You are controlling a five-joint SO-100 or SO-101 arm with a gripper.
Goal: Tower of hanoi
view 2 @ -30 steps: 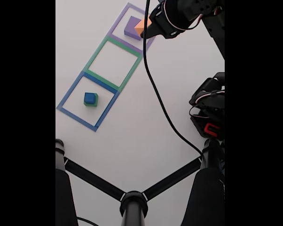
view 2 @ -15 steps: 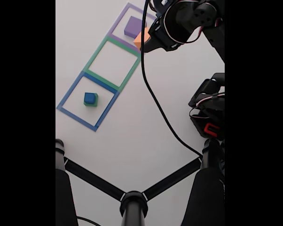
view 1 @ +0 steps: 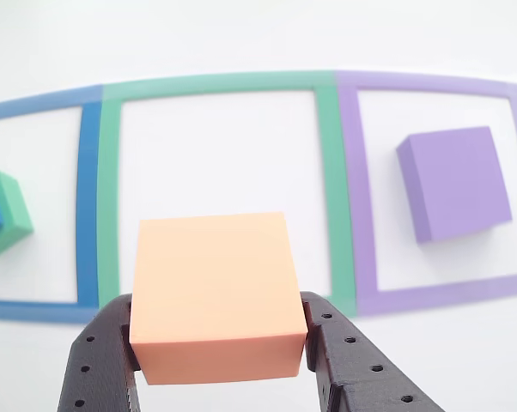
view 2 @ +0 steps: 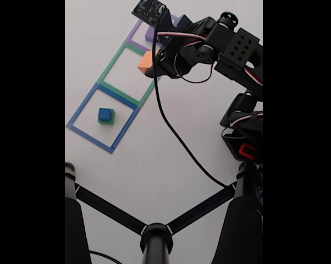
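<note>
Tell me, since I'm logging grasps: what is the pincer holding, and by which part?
The pincer holds the orange block, its two fingers pressed against the block's opposite side faces, low on the block, lifted above the green tape square.

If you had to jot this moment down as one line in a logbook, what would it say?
gripper: shut on orange block | carried over green tape square | purple block alone in purple square | blue cube sits on green block in blue square

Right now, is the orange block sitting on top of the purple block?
No, the orange block is held between the fingers over the green tape square, while the purple block lies bare.
</note>
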